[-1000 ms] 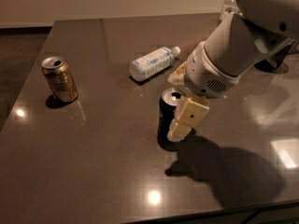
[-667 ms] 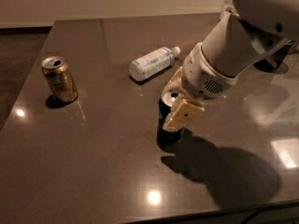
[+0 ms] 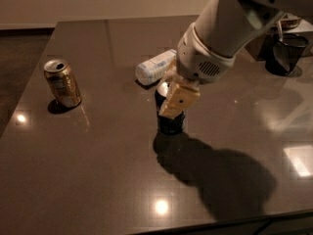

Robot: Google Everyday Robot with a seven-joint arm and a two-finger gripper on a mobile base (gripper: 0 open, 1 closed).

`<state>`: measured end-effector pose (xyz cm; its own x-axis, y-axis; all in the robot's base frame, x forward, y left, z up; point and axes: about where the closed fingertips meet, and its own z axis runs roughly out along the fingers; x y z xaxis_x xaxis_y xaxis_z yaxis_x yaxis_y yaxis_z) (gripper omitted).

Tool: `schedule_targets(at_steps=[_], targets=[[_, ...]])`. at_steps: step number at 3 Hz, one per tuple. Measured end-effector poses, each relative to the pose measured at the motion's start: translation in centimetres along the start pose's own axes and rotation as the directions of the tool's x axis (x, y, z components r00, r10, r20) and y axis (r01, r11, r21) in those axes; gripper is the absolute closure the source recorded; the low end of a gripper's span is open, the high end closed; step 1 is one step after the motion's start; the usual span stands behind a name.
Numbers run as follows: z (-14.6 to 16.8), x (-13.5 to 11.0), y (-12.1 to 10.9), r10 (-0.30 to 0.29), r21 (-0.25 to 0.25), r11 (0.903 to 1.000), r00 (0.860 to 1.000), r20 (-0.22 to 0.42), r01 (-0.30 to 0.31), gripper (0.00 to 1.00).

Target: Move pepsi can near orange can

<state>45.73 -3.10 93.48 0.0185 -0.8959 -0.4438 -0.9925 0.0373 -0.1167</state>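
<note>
Near the middle of the surface [image 3: 98, 170], my tool [image 3: 172, 103] is clamped on the pepsi can [image 3: 170, 125], with one pale finger [image 3: 179, 99] across its front. The can stands upright. Well apart to the left stands the orange can [image 3: 62, 82]. Just behind the pepsi can, a plastic bottle [image 3: 155, 66] lies on its side.

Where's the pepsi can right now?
The pepsi can stands centre of camera view, gripper on it, just in front of the lying bottle; orange can far image-left.
</note>
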Motion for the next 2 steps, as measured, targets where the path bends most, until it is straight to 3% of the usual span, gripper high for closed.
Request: schedule_targets(at_steps=[1, 2], targets=[[0.3, -2.8, -1.7, -0.016, -0.009, 0.9998, 1.0, 0.012, 0.016, 1.0], [2.2, -7.6, -3.2, -0.04, -0.034, 0.9985, 0.998, 0.047, 0.042, 1.0]])
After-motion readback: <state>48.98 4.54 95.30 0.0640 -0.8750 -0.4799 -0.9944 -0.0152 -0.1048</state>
